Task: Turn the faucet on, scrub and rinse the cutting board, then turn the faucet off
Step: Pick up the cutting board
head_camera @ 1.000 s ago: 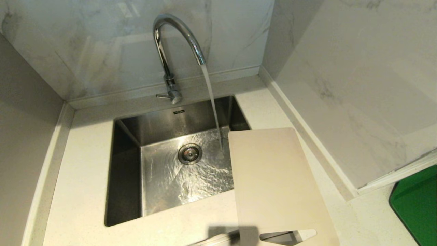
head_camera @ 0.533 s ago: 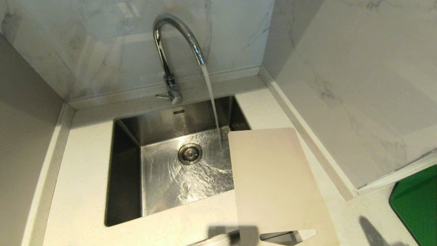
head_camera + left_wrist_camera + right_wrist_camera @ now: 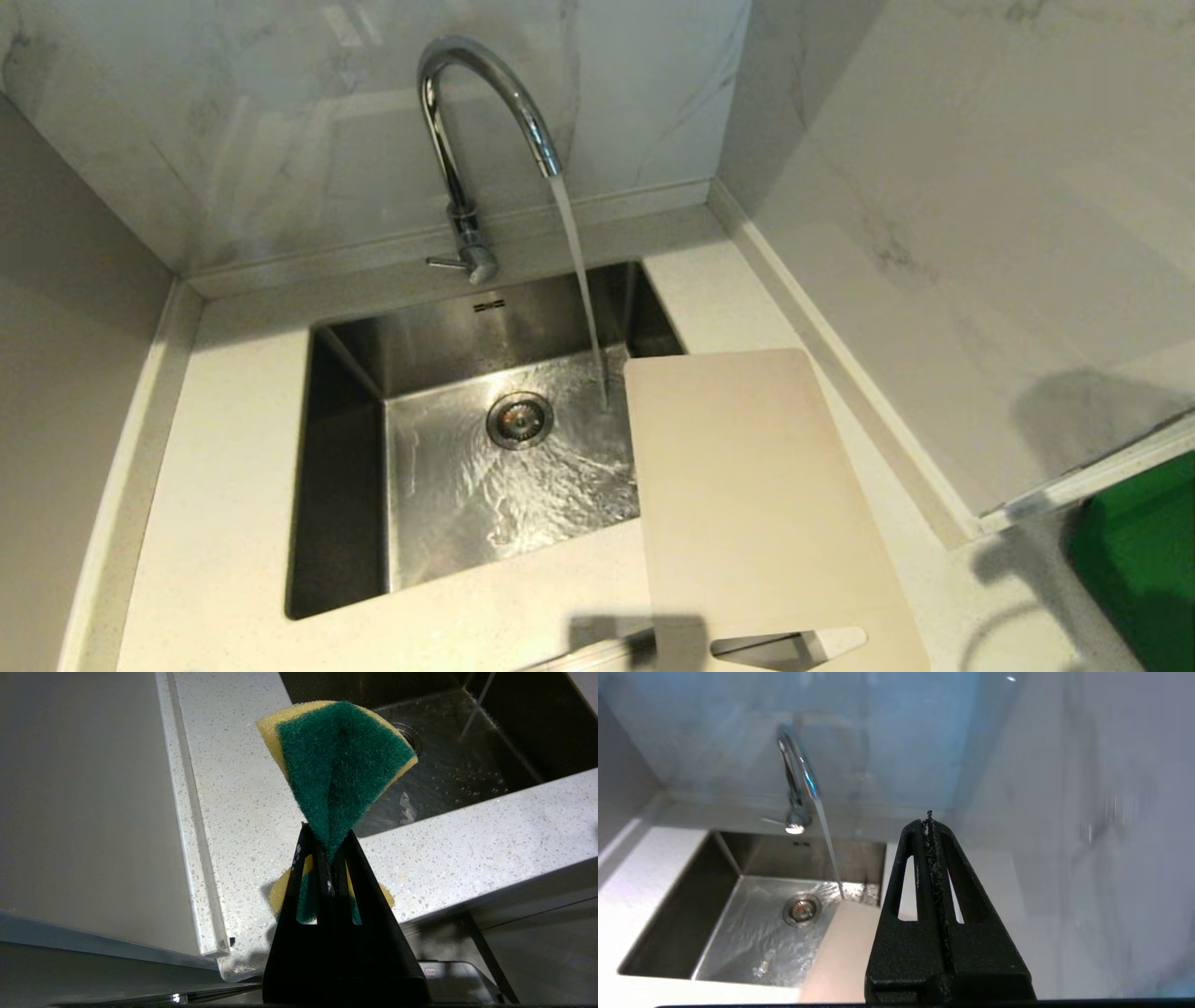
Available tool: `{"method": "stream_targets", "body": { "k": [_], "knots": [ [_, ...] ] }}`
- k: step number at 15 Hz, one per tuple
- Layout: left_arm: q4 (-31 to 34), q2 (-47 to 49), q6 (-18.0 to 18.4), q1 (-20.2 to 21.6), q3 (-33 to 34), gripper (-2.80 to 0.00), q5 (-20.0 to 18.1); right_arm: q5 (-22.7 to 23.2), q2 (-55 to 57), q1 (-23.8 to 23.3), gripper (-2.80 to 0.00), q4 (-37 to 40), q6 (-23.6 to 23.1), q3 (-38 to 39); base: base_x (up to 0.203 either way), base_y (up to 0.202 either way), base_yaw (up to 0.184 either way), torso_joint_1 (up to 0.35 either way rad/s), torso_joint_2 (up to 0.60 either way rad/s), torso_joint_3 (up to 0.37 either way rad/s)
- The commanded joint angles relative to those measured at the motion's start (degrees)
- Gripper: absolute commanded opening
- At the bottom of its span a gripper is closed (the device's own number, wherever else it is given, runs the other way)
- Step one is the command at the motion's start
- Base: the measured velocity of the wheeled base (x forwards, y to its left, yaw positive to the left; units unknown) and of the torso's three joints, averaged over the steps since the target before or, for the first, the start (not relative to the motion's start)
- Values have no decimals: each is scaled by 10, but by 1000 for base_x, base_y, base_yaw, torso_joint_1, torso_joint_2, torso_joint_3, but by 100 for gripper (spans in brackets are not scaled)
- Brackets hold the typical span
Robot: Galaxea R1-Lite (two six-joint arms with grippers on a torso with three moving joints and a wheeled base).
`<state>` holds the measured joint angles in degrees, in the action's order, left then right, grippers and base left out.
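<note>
From the head view the faucet (image 3: 471,140) stands at the back edge of the sink (image 3: 345,439), at about twelve o'clock from the drain (image 3: 519,420), its small lever pointing toward nine o'clock. A stream of water (image 3: 579,280) runs from the spout and lands on the steel floor at about two o'clock from the drain, just beside the cutting board (image 3: 756,504). The cutting board lies flat at three to four o'clock from the drain, its far corner overhanging the basin and the rest resting on the speckled table (image 3: 224,523), its slot handle at the near end. A green flat object (image 3: 1139,560) sits well apart at the right edge, partly under a shadow. Neither arm shows in this view. In the left wrist view the left gripper (image 3: 329,849) has its fingers clamped tight on a folded sponge (image 3: 341,760), green scouring face outward and yellow foam at the edges, which fans out beyond the tips. Behind it lie the table and the wet corner of the sink. In the right wrist view the right gripper (image 3: 930,826) has its fingers pressed together with nothing between them. It hangs high in the air to the right of the cutting board, pointing toward the back wall, with the faucet and its running water seen beyond it, well apart.
</note>
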<state>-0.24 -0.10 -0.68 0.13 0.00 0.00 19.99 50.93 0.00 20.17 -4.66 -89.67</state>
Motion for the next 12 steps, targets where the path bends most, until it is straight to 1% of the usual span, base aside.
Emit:
{"method": "stream_targets", "body": {
  "k": [1, 2, 3, 4, 6, 8, 11, 12],
  "knots": [
    [0, 1, 0, 0, 1, -280, 0, 16, 98, 0, -280, 86, -3, -144, 0, 0, 0, 0, 0, 0],
    [0, 1, 0, 0, 1, -280, 0, 26, 129, 0, -280, 137, -5, -193, 0, 0, 0, 0, 0, 0],
    [0, 1, 0, 0, 1, -280, 0, 36, 159, 1, -280, 185, -8, -222, 0, 0, 0, 0, 0, 0],
    [0, 1, 0, 0, 1, -280, 0, 43, 179, 3, -280, 223, -12, -230, 0, 0, 0, 0, 0, 0],
    [0, 1, 0, 0, 1, -280, 0, 48, 205, 38, -280, 275, -16, -233, 0, 0, 0, 0, 0, 0],
    [0, 1, 0, 0, 1, -280, 0, 45, 221, 66, -280, 313, -17, -213, 0, 0, 0, 0, 0, 0],
    [0, 1, 0, 0, 1, -280, 0, 36, 220, 85, -280, 318, -21, -119, 0, 0, 0, 0, 0, 0],
    [0, 1, 0, 0, 1, -280, 0, 31, 220, 91, 0, 317, -22, -85, 0, 0, 0, 0, 0, 0]
  ]
}}
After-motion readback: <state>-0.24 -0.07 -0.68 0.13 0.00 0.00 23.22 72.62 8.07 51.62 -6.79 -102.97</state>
